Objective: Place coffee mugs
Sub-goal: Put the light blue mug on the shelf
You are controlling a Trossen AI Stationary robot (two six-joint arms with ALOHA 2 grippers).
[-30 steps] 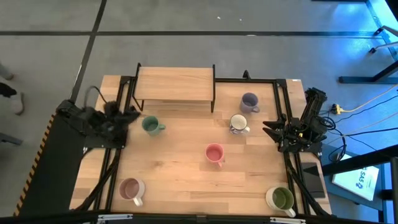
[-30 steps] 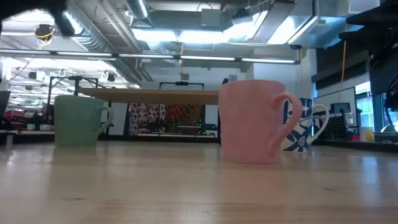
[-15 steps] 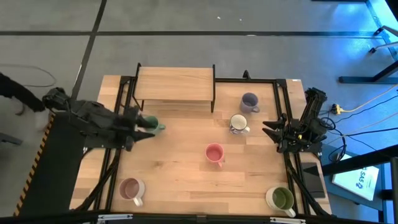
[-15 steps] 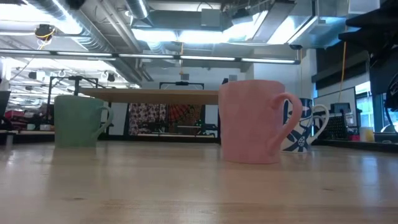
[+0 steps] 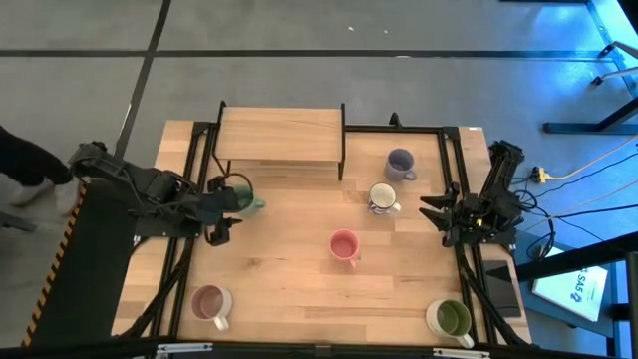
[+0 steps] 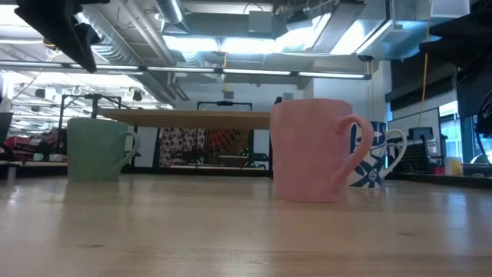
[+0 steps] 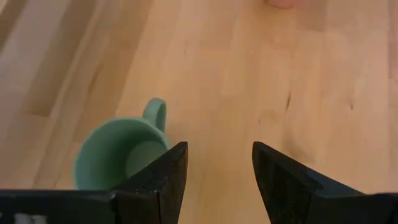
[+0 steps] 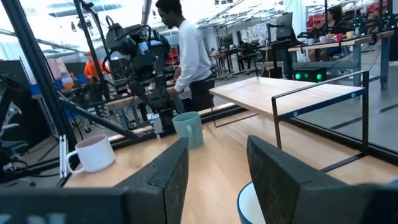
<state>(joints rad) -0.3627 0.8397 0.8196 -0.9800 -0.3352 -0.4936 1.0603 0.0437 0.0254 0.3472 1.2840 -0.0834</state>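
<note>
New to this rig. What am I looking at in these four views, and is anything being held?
It is a two-armed robot at a wooden table. The high view looks straight down. The low view sits at table-top height. Each wrist view looks out past that arm's own two dark fingers.

Six mugs stand on the table: green mug, lavender mug, white mug with blue pattern, pink mug, beige-pink mug and cream mug. A small wooden shelf stands at the far edge.

The left gripper is above the green mug, fingers open, nothing held. In its wrist view the mug lies just beside the left finger, not between them. The right gripper waits at the right edge, open and empty. A person stands to the left of the table.
</note>
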